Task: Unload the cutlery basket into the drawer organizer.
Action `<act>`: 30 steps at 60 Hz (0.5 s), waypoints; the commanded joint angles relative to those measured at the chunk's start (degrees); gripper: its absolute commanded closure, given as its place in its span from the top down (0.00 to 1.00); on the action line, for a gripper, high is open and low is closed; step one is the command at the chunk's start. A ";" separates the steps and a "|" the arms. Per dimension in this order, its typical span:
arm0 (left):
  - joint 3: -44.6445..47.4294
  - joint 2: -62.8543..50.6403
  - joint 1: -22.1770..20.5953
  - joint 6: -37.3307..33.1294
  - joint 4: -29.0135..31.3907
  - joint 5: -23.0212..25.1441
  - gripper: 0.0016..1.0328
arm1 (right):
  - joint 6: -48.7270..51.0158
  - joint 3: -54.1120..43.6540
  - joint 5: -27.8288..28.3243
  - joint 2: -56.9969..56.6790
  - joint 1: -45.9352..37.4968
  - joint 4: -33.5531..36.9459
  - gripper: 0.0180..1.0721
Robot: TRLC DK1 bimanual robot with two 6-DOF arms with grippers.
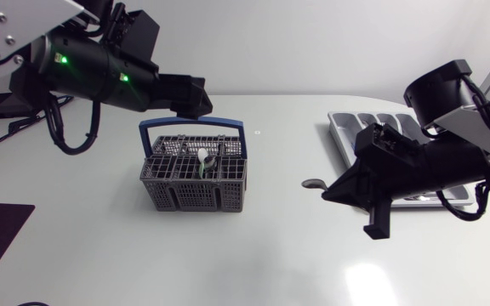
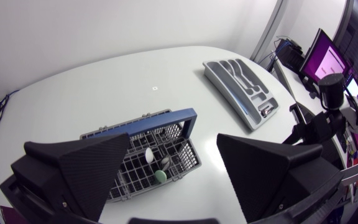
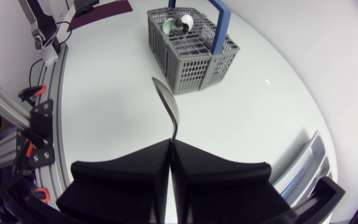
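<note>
While tight, right tool around spoon.

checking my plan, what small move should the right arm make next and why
Probably swing the right gripper over the drawer organizer: it is shut on a spoon whose bowl is over bare table, beside the organizer, not above a compartment.

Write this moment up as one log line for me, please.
left end effector: open, above cutlery basket | right end effector: shut on spoon, beside drawer organizer | basket: utensils inside
</note>
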State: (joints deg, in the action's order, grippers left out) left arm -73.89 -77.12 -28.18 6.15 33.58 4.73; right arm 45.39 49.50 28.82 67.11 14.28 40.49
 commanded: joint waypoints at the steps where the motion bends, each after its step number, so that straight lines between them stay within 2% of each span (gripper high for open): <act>1: 2.96 1.01 0.41 -2.46 0.43 -1.04 0.96 | 8.58 -0.01 1.24 2.59 -3.82 2.93 0.05; 15: 6.30 1.54 0.06 -6.86 0.25 -1.48 0.96 | 29.50 1.92 0.54 7.33 -16.92 8.64 0.05; 30: 8.15 0.92 -0.20 -10.11 -1.59 -1.48 0.96 | 43.21 7.37 -3.59 20.16 -28.43 8.90 0.05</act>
State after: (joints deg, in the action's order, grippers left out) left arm -67.20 -76.88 -28.18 -2.09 32.75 3.53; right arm 82.72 53.95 26.06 82.37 -11.05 48.69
